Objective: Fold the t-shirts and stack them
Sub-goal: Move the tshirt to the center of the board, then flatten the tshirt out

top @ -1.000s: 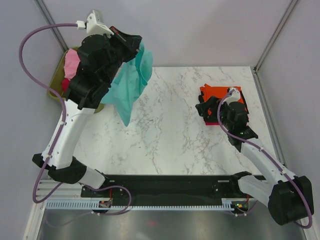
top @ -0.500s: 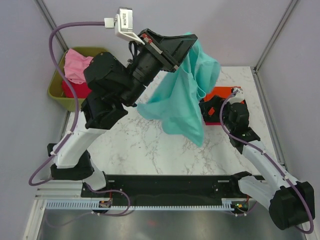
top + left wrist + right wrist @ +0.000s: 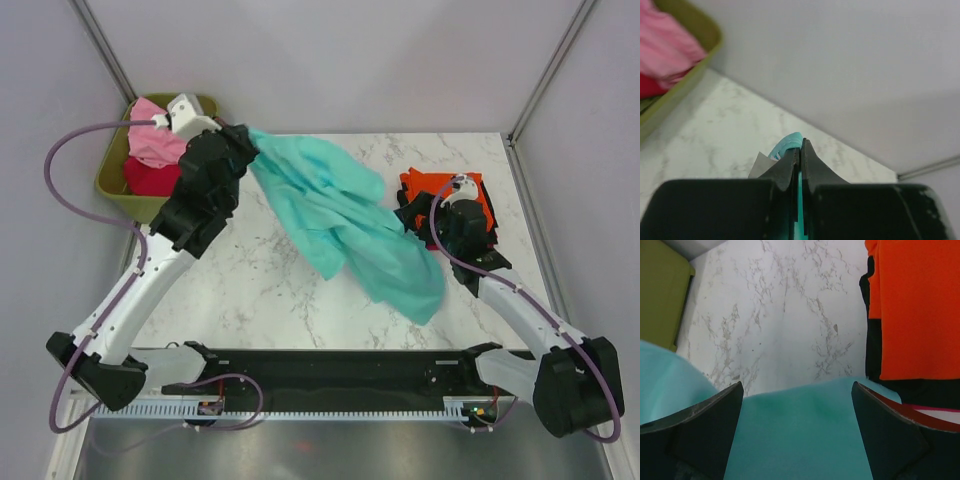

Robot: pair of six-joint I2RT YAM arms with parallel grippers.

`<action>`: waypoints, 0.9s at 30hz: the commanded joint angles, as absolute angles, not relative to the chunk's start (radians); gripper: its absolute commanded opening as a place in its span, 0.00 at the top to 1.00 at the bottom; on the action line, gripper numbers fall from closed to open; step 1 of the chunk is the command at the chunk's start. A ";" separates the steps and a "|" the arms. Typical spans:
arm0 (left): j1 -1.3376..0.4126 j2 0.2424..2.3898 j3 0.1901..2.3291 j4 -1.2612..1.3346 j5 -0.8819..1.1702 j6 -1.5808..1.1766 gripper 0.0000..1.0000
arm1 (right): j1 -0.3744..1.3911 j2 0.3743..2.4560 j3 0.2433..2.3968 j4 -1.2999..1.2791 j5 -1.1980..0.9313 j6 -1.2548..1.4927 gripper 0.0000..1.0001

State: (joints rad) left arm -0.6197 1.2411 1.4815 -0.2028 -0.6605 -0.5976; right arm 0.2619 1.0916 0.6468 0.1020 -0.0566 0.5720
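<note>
My left gripper [image 3: 250,141] is shut on one end of the teal t-shirt [image 3: 350,220] at the table's back left. The shirt trails diagonally over the marble to the front right. In the left wrist view the jaws [image 3: 799,150] pinch teal cloth [image 3: 786,143] with a pale tag beside it. My right gripper [image 3: 413,217] is open and empty just above the teal shirt [image 3: 800,435], with its fingers [image 3: 705,425] wide apart. A folded orange shirt [image 3: 440,190] lies on a black one [image 3: 872,355] at the right and shows in the right wrist view [image 3: 920,310].
An olive-green bin [image 3: 112,178] stands at the back left corner. It holds a pink shirt [image 3: 152,140] and a red shirt [image 3: 150,180], and it also shows in both wrist views [image 3: 687,92] [image 3: 660,290]. Grey walls enclose the marble table [image 3: 270,290].
My left arm swung the teal shirt high to the right, then drew back left and lower. The shirt now hangs from my left gripper. My right gripper has barely moved.
</note>
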 commanded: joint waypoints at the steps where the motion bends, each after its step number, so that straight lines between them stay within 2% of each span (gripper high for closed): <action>1: -0.386 1.154 1.240 -0.210 -0.603 -0.816 0.98 | 0.261 1.138 0.715 0.092 -0.092 0.568 0.02; 6: -0.135 1.218 1.163 -0.322 -0.454 -0.905 0.95 | 0.268 1.183 0.736 0.061 -0.104 0.557 0.05; 9: -0.089 1.232 1.147 -0.322 -0.396 -0.897 0.66 | 0.293 1.221 0.753 0.046 -0.094 0.546 0.10; 10: -0.087 1.230 1.149 -0.322 -0.381 -0.888 0.41 | 0.311 1.235 0.761 0.040 -0.087 0.542 0.10; 11: -0.087 1.227 1.152 -0.322 -0.368 -0.881 0.31 | 0.319 1.250 0.776 0.037 -0.081 0.535 0.11; 13: -0.087 1.224 1.161 -0.327 -0.315 -0.864 0.22 | 0.348 1.305 0.796 0.018 -0.072 0.528 0.12; 21: -0.101 1.108 1.034 -0.334 -0.154 -0.920 0.21 | 0.431 1.512 0.899 0.002 0.023 0.497 0.19; 27: -0.208 1.028 0.835 -0.307 -0.092 -1.052 0.20 | 0.431 1.560 0.931 -0.044 0.219 0.500 0.17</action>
